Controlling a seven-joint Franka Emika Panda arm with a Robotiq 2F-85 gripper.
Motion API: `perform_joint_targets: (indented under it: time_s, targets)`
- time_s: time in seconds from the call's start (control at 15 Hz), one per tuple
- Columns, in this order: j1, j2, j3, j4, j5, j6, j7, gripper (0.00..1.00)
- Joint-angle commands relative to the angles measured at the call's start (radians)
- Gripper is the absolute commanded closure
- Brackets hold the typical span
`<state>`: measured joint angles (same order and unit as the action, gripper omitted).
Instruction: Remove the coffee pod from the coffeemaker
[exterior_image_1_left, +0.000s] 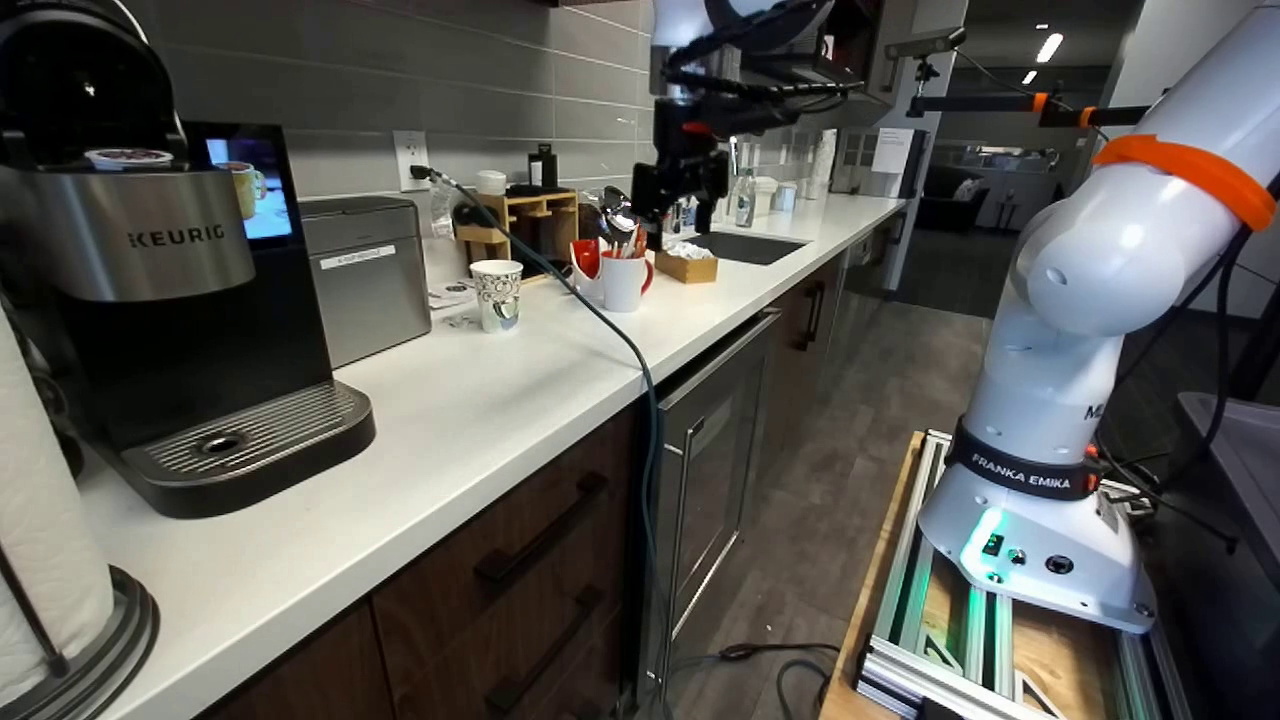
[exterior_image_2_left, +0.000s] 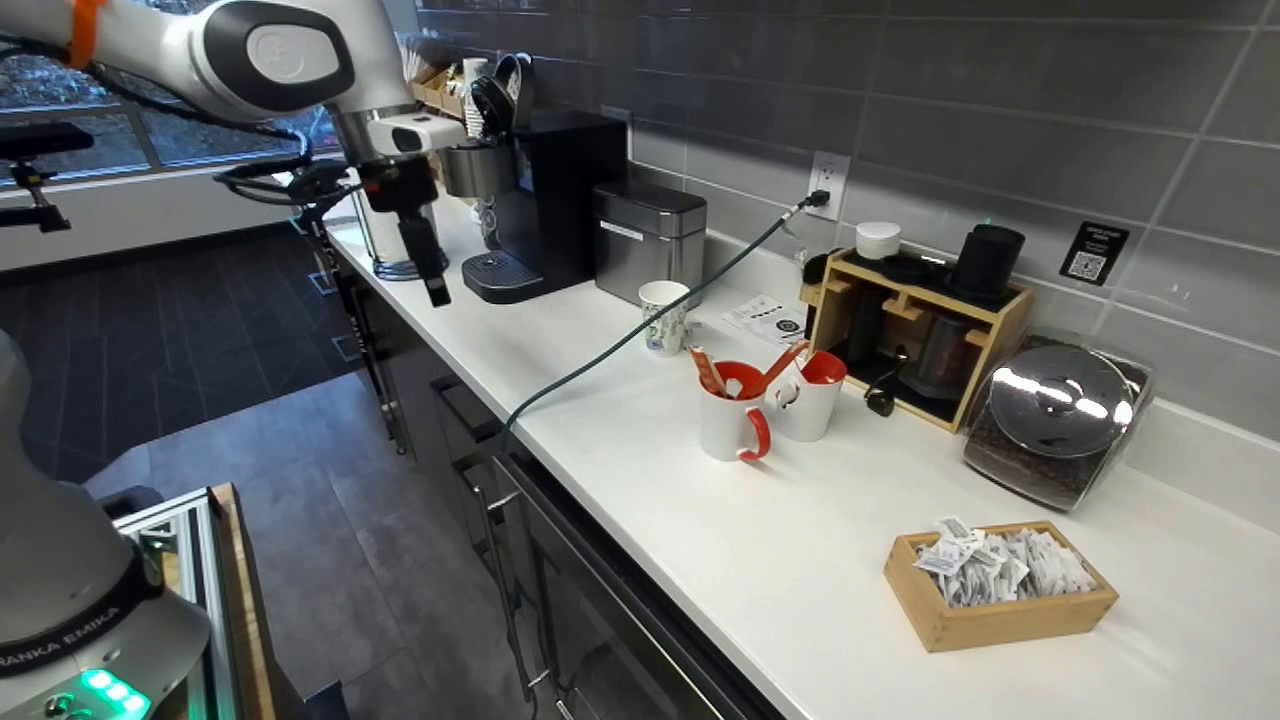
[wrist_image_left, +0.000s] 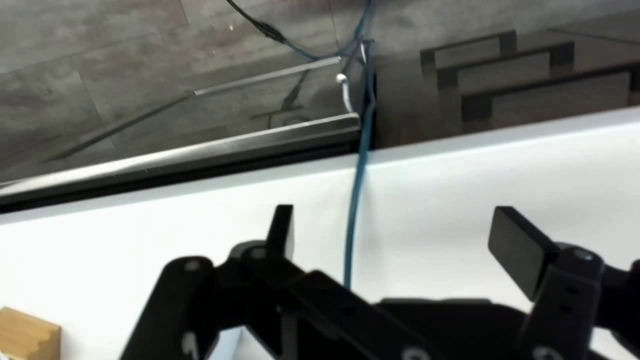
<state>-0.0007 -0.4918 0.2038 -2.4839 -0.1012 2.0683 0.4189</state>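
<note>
The coffeemaker (exterior_image_1_left: 190, 240) is a large black Keurig with a silver band, at the left of an exterior view; it also shows in an exterior view (exterior_image_2_left: 570, 200) behind the arm. Its top lid is raised. The coffee pod (exterior_image_1_left: 130, 158) sits in the opening at its top, with only its pale lid showing. The pod cannot be made out elsewhere. My gripper (wrist_image_left: 392, 210) is open and empty, above the counter and pointing down. It shows in both exterior views (exterior_image_1_left: 680, 225) (exterior_image_2_left: 438, 290), well apart from the coffeemaker and pod.
A blue-green cable (exterior_image_1_left: 600, 315) runs from the wall outlet over the counter edge, below my gripper. A grey boxy appliance (exterior_image_1_left: 365, 275), a paper cup (exterior_image_1_left: 497, 295), mugs with red handles (exterior_image_2_left: 730, 420) and a packet box (exterior_image_2_left: 1000, 600) stand on the counter. A paper towel roll (exterior_image_1_left: 40, 520) stands beside the coffeemaker.
</note>
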Motion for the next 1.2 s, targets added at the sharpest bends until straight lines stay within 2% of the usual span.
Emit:
perform_joint_targets:
  time_s: [0.0,0.27,0.47,0.53,0.73,1.0,1.13]
  targets:
    - [0.041,0.112,0.085,0.157,0.034,0.07,0.134,0.0]
    - [0.107,0.231,0.166,0.348,0.013,0.135,0.114,0.0]
    - [0.161,0.328,0.2,0.49,0.004,0.107,0.07,0.0]
    - [0.154,0.243,0.174,0.392,0.008,0.132,0.1,0.0]
    - [0.184,0.308,0.182,0.467,0.004,0.13,0.092,0.0]
    - [0.184,0.322,0.176,0.474,0.003,0.13,0.079,0.0]
    - [0.191,0.361,0.201,0.496,-0.028,0.237,0.163,0.0]
